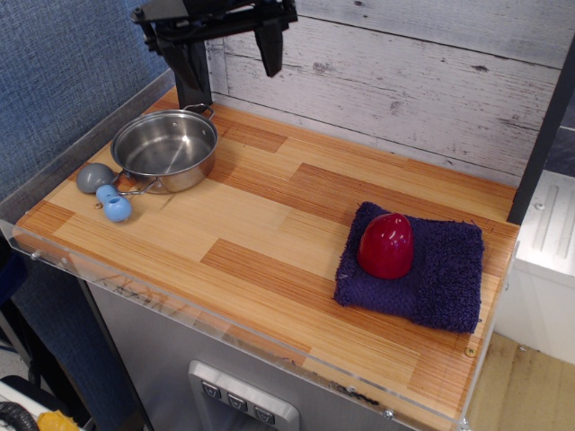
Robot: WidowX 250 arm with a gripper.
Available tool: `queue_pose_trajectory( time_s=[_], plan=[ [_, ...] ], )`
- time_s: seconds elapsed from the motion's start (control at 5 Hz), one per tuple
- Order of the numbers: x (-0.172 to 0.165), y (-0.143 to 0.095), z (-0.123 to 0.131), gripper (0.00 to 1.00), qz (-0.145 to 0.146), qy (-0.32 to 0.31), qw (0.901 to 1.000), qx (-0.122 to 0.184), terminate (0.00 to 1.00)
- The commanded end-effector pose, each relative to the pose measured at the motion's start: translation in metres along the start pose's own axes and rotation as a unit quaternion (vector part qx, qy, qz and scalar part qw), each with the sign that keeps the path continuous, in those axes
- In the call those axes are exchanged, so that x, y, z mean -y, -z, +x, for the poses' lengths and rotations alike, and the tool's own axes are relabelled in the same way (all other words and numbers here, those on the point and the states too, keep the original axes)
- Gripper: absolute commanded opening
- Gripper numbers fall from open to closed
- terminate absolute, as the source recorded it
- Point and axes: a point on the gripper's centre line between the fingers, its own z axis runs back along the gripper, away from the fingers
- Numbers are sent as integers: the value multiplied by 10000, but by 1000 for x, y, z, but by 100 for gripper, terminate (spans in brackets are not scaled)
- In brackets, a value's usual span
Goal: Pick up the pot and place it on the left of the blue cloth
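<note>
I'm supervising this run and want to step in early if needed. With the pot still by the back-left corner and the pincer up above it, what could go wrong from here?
1. The pot touches the grey-and-blue scoop; a sloppy descent by the open pincer may knock the scoop off the nearby table edge.
2. The shiny rim and thin wire handles offer little grip, so the pot might slip.
3. The red pepper toy sits on the blue cloth; a low carry could bump it.

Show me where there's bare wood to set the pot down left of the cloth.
The wide middle stretch between the pot and the blue cloth is bare. The far-left corner is crowded by pot and scoop; a red toy sits on the cloth.
</note>
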Motion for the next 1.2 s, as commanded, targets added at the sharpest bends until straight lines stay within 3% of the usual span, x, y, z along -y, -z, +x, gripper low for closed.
queue_pose_trajectory(
  time_s=[0.0,0.4,1.0],
  plan=[
    [-31,5,32,100,153,244,9995,111,0],
    [-47,45,33,100,301,406,9986,-179,0],
    [-45,91,34,100,497,462,9969,-410,0]
  ],
)
